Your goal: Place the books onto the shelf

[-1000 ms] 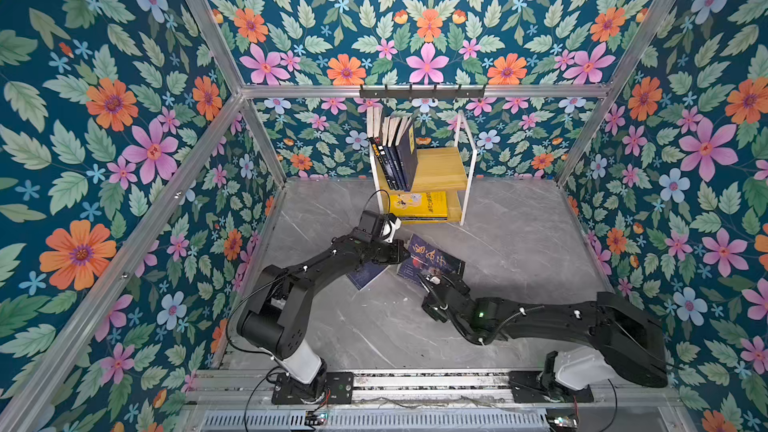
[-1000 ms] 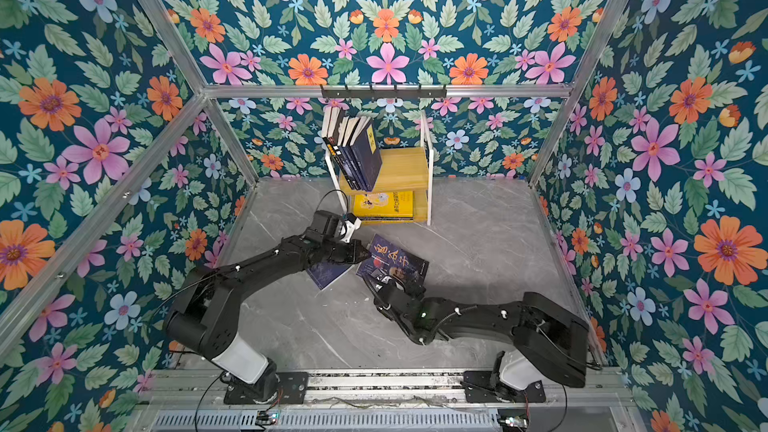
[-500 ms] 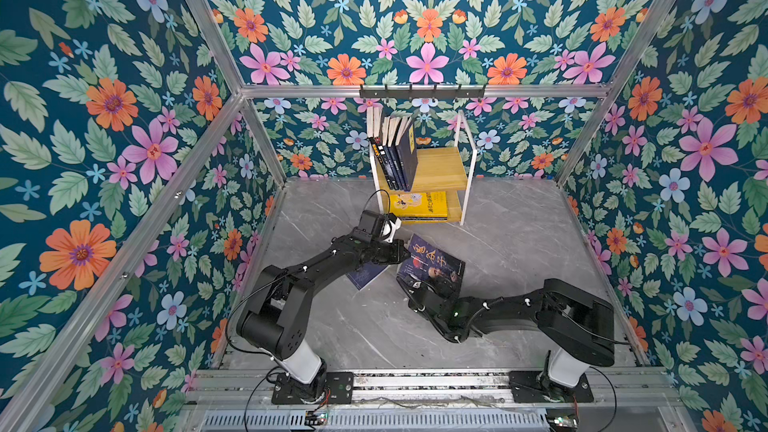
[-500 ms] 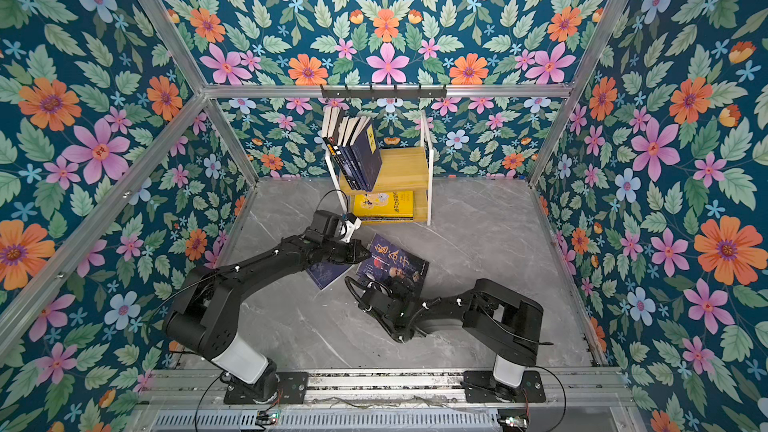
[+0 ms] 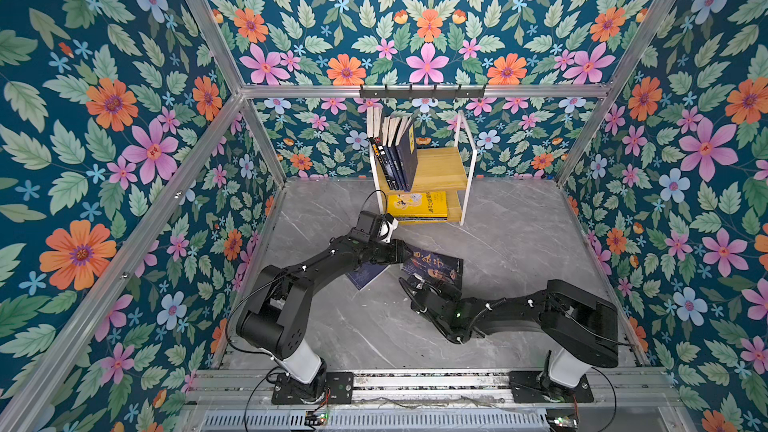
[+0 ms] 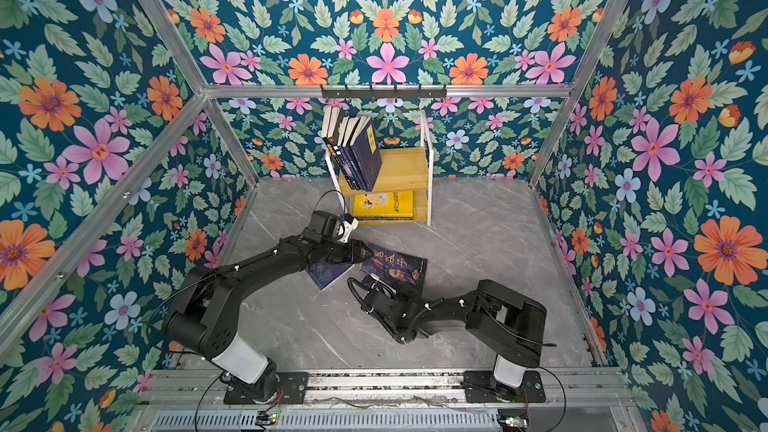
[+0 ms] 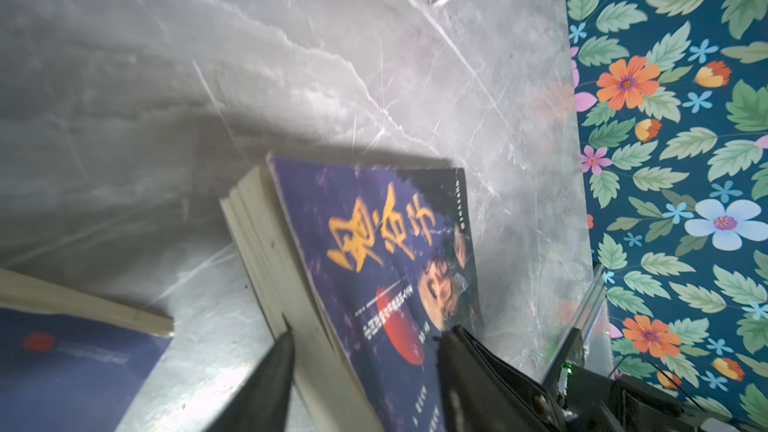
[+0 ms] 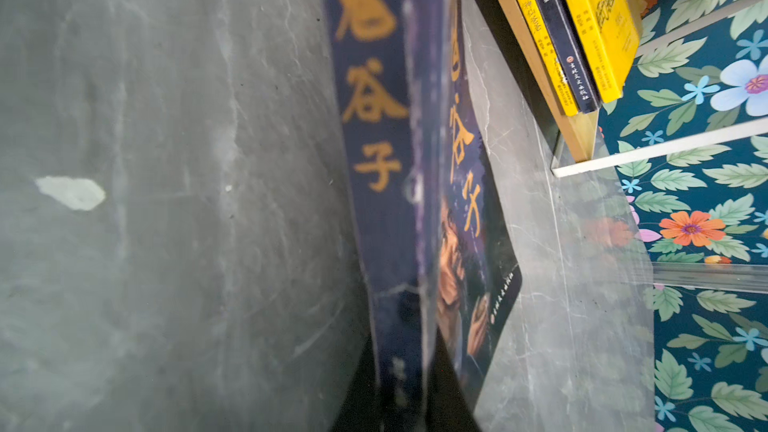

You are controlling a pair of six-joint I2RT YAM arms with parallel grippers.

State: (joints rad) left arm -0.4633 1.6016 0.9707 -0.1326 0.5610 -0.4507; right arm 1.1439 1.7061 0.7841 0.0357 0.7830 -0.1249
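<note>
While propped aslant on table (image 5: 519,243) just before shelf (image 5: 440,168), purple book (image 5: 436,265) pinched at spine end by right gripper (image 8: 401,401) jaws closed on it, with page-edge corner between parted left gripper (image 7: 368,336) jaws.

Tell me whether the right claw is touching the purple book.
Touching. The right wrist view shows the right claw closed on the spine of the purple book.

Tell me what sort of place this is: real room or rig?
Likely a lab test cell dressed as a room: floral wall panels on an aluminium frame, left arm and right arm bolted to a front rail, one small shelf as prop.
</note>
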